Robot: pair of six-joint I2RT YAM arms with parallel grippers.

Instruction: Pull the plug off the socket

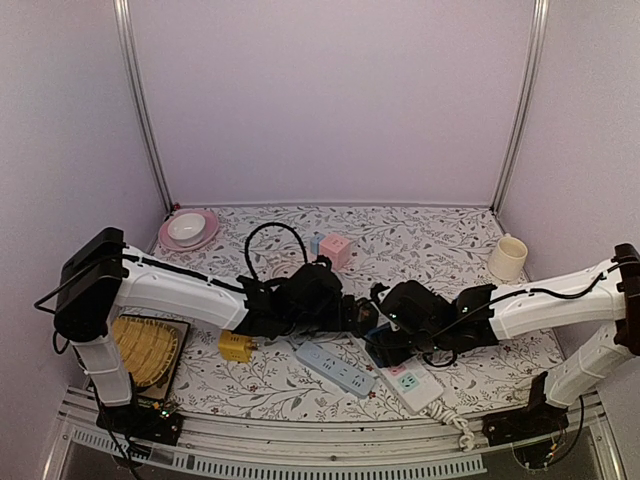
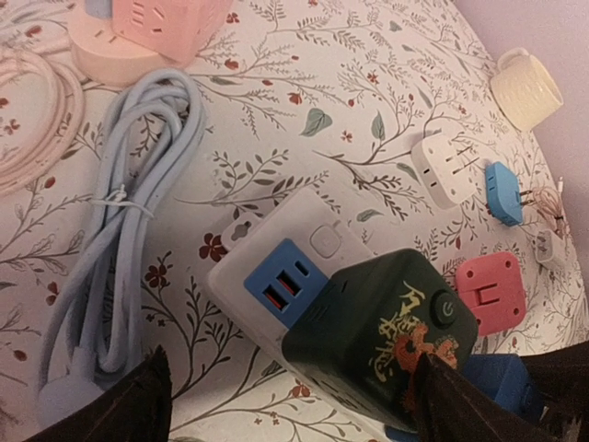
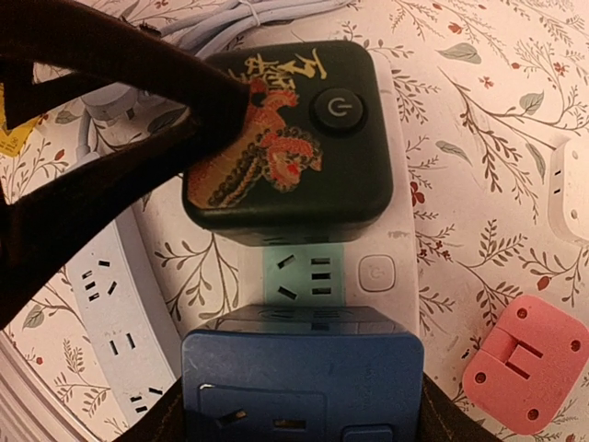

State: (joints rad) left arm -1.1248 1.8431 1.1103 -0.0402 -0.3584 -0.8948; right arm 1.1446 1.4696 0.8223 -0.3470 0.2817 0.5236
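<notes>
The table (image 1: 430,240) is covered with a floral cloth. A pink plate (image 1: 205,235) sits at its far left corner and a cream mug (image 1: 508,258) stands near the far right. A pink cube socket (image 1: 336,250) rests mid-table. Nearer the front lie a yellow plug (image 1: 236,346), a light blue power strip (image 1: 335,368) and, just beside it, a white power strip (image 1: 412,382). A bundled pale blue cable (image 2: 129,249) and a white adapter (image 2: 440,168), a blue adapter (image 2: 503,192) and a pink adapter (image 2: 490,291) also lie on the cloth.
</notes>
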